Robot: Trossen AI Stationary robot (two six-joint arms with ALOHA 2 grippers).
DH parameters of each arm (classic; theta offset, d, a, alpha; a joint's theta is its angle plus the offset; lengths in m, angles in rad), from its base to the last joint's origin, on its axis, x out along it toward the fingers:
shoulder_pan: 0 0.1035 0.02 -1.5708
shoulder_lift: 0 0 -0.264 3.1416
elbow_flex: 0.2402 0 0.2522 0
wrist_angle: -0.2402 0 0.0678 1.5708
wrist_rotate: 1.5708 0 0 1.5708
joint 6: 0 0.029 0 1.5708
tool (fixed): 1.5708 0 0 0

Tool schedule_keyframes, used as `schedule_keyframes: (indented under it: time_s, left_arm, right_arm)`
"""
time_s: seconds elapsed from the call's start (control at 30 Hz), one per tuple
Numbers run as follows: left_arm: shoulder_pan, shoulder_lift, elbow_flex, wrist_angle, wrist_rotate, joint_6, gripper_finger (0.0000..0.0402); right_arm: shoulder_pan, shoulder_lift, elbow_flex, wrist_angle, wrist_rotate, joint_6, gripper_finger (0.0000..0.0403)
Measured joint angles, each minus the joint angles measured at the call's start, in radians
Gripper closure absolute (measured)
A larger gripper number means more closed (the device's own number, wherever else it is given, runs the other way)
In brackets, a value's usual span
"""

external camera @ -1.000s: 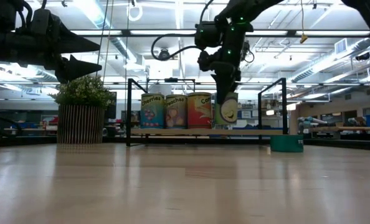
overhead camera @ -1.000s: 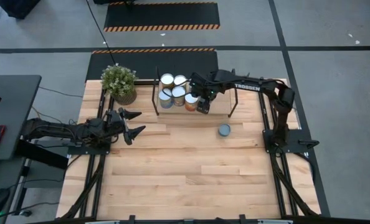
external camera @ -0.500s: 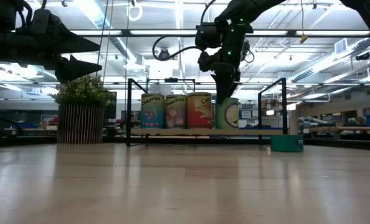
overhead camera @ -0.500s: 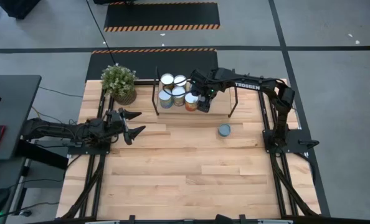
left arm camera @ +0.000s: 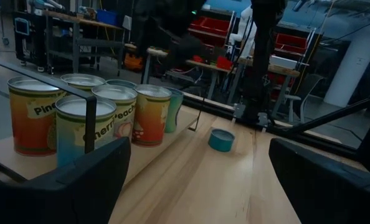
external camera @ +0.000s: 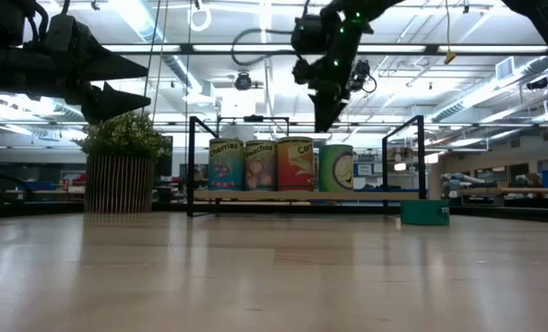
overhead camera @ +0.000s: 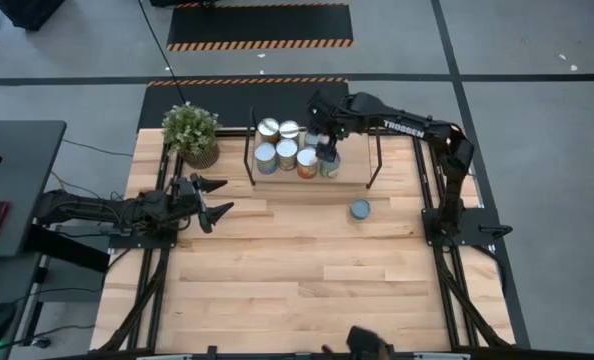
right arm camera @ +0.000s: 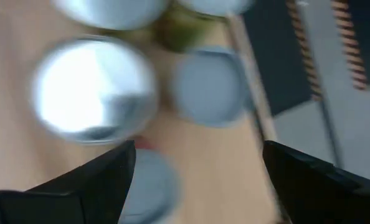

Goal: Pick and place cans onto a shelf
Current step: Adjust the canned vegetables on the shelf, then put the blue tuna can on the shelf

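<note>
Several cans stand on the light wood shelf [overhead camera: 352, 172] at the table's far side. Along the board's front in the low view are three orange-brown and blue-labelled cans [external camera: 260, 164] and a green-labelled can [external camera: 336, 168] at the right end of the row. My right gripper [external camera: 327, 118] is open and empty, above the green can [overhead camera: 330, 166] and clear of it. A short teal can [overhead camera: 360, 209] rests on its base on the table in front of the shelf. My left gripper [overhead camera: 217, 196] waits open at the table's left.
A potted green plant [overhead camera: 190, 132] stands at the far left, beside the shelf's black left frame [external camera: 190, 166]. The shelf's right frame [external camera: 421, 164] stands well to the right of the green can. The wide near half of the tabletop [overhead camera: 307, 280] is bare wood.
My right gripper has set the green can, at first tilted just above the board, upright on the shelf at the right end of the front row. It has then let go and risen straight up, moving a little toward the far edge. The can stays standing.
</note>
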Motion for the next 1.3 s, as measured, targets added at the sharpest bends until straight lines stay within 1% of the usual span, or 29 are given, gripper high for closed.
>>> schedule_keyframes:
  time_s: [0.2,0.33,0.4,0.53,0.67,0.77,0.83,0.9,1.0,1.1,1.2,1.3]
  left_arm:
    - [0.000,0.000,0.000,-0.013,0.000,-0.006,0.0012]
    - [0.000,0.000,0.000,-0.015,0.000,-0.013,0.0012]
    - [0.000,0.000,0.000,-0.015,0.000,-0.018,0.0012]
    - [0.000,0.000,0.000,-0.024,0.000,-0.026,0.0012]
    - [0.000,0.000,0.000,-0.041,0.000,-0.032,0.0012]
    - [0.000,0.000,0.000,-0.045,0.000,-0.033,0.0012]
    - [0.000,0.000,0.000,-0.045,0.000,-0.033,0.0012]
    - [0.000,0.000,0.000,-0.048,0.000,-0.034,0.0012]
    - [0.000,0.000,0.000,-0.052,0.000,-0.034,0.0012]
    - [0.000,0.000,0.000,-0.052,0.000,-0.034,0.0012]
    - [0.000,0.000,0.000,-0.052,0.000,-0.047,0.0012]
    - [0.000,0.000,0.000,-0.052,0.000,-0.054,0.0012]
  right_arm:
    - [-0.099,0.039,-0.013,0.007,0.052,0.012,0.0044]
    - [-0.143,0.093,-0.013,0.036,0.049,0.015,0.0044]
    - [-0.152,0.120,-0.013,0.066,0.040,0.014,0.0044]
    - [-0.148,0.151,-0.014,0.114,-0.011,-0.007,0.0044]
    - [-0.134,0.143,-0.014,0.099,0.026,-0.036,0.0044]
    - [-0.127,0.106,-0.013,0.088,0.034,-0.041,0.0044]
    - [-0.113,0.075,-0.013,0.054,0.049,-0.029,0.0044]
    - [-0.091,0.045,-0.013,0.018,0.041,-0.011,0.0044]
    - [-0.042,-0.009,-0.013,-0.009,-0.014,0.013,0.0044]
    - [0.025,-0.053,-0.013,-0.002,-0.061,0.022,0.0044]
    - [0.104,-0.086,-0.020,0.000,-0.075,0.036,0.0044]
    - [0.184,-0.110,-0.074,0.002,-0.087,0.069,0.0044]
